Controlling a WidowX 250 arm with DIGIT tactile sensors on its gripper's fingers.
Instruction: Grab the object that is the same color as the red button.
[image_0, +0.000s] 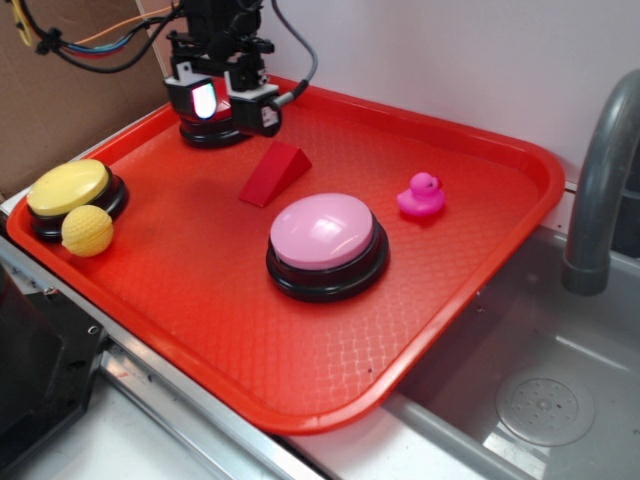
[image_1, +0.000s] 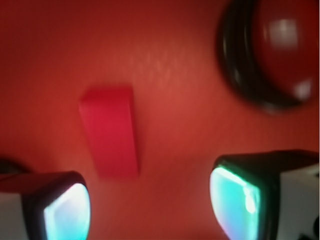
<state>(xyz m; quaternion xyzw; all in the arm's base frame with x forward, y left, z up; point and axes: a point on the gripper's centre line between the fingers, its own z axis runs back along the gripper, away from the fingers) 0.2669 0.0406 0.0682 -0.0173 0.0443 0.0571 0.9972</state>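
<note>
While the wedge lies free on the tray, just above centre in the exterior view, nothing has hold of it. It sits between the red button at upper left and the pink button below it, close to both but touching neither. Its sloped face falls toward the lower left of the frame, its tall end toward the upper right.

In the wrist view the wedge shows left of centre as a long block, its long axis running nearly top to bottom with a slight lean. The two fingers fill the bottom corners, spread wide with only tray between them. So the jaws stand fully open and empty. The wedge lies ahead of them and nearer the left finger than the right; the red button is at upper right.

Outside, the gripper hovers over the red button, with the wedge just down and right of it. My judgement is that the coming move turns on that offset: advance toward the wedge, shift left to centre it, and close across its short width.

Further out are a pink duck at right, and a yellow button with a yellow ball at far left.
</note>
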